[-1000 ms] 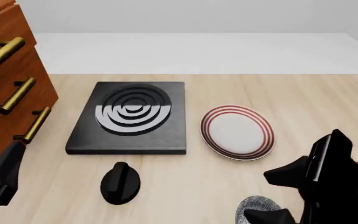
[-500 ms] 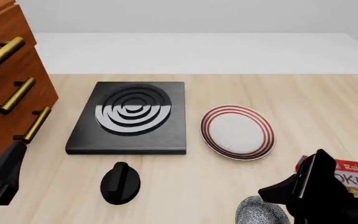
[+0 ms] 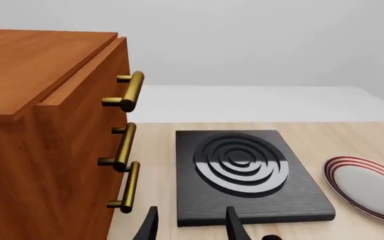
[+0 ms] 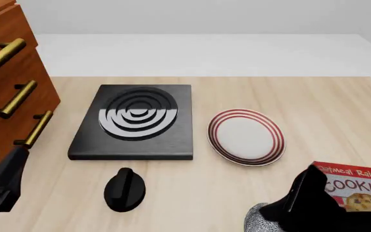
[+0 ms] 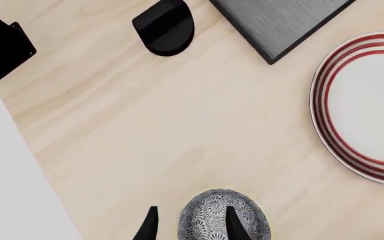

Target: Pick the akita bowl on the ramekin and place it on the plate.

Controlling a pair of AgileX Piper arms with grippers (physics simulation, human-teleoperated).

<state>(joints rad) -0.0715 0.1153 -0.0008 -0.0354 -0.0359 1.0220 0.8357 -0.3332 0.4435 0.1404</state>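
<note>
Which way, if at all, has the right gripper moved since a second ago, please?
Yes: the right gripper has dropped toward the near table edge, away from the plate, uncovering the cookie box.

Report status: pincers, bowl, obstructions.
Right pincer open, one finger over the akita bowl. Left pincer open, idle by the drawers. Plate bare; cookie box beside the bowl.

A black square stove plate (image 4: 134, 122) is lying mid-counter (image 4: 314, 96), a black knob (image 4: 124, 189) sitting near its front edge, a wooden drawer cabinet (image 4: 8, 92) standing left, a cookie box (image 4: 356, 186) lying right.
</note>
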